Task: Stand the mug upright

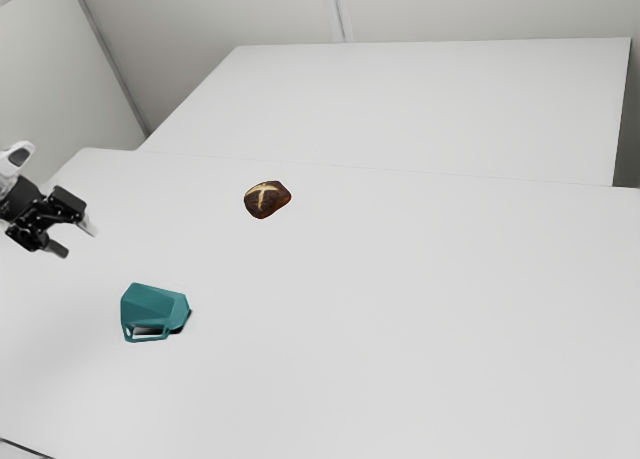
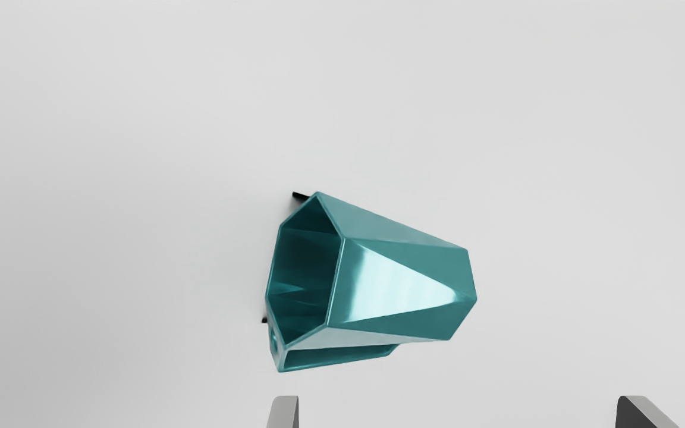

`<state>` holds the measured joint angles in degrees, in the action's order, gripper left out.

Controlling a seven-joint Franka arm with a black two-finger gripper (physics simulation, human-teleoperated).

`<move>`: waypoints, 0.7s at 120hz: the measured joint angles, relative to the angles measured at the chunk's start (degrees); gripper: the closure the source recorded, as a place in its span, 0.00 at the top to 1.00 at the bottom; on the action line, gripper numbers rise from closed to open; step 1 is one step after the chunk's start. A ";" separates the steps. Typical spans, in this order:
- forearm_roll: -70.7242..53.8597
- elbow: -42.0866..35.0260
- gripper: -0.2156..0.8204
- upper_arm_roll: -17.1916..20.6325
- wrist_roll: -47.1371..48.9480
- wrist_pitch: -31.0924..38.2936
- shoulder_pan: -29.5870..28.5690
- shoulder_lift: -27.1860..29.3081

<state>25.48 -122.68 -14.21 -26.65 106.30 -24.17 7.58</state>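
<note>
Clock directions are off the exterior view, 12 at its far side. Nearest that camera, a thin dark line (image 1: 27,449) cuts the corner around 7 o'clock; can't tell what it is. Next, the teal mug (image 1: 155,307): lying on its side on the white table (image 1: 400,329), toward 8 o'clock from mid-view, wider end facing about 9, narrower end about 3, handle (image 1: 147,336) on its 6 o'clock side. In my wrist view the mug is faceted, its hollow mouth (image 2: 304,273) showing, the handle on the side toward my fingers (image 2: 283,413), mug and fingertips apart. A bit farther back is my gripper (image 1: 76,239), coming in from 9 o'clock, above the table. It's open, fingers spread wide, neither touching the mug; from it, the mug sits near, at about 4 o'clock. Farther on, a dark brown lump (image 1: 262,201) with pale cross-like marks rests on the table, at about 3 o'clock from the gripper and between 1 and 2 from the mug, well apart from both. Beyond it, toward 12 to 1 o'clock, another flat white surface (image 1: 430,99), then pale walls (image 1: 480,9) at the back, with a vertical seam near 12.
</note>
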 joint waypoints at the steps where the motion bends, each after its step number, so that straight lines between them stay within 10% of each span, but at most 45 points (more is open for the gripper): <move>1: 0.26 -0.08 0.77 -0.07 -0.40 0.11 0.00 -0.04; 84: 21.55 -9.24 0.77 -3.53 -31.91 6.78 -2.78 -8.05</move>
<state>47.03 -131.92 -17.74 -58.56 113.08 -26.95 -0.47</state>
